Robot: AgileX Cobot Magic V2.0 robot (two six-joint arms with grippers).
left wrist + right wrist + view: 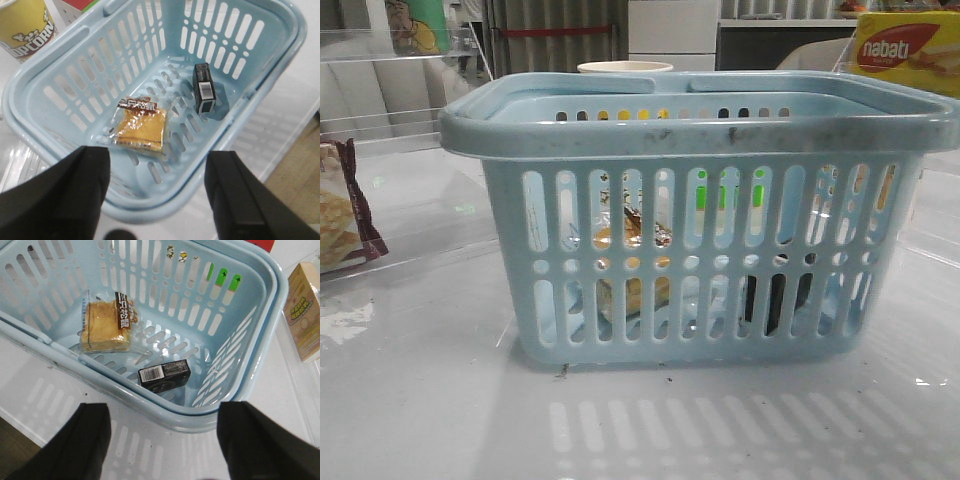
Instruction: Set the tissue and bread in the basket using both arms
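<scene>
The light-blue basket stands in the middle of the table. The bread lies flat on the basket floor, also in the right wrist view and through the slots in the front view. The dark tissue pack lies on the floor beside it, also in the right wrist view and behind the slots in the front view. My left gripper is open and empty above the basket's rim. My right gripper is open and empty above the table just outside the rim. Neither arm shows in the front view.
A maroon-edged cracker packet lies at the left. A popcorn cup stands beyond the basket. A yellow Nabati box is at the back right. A pale box lies beside the basket.
</scene>
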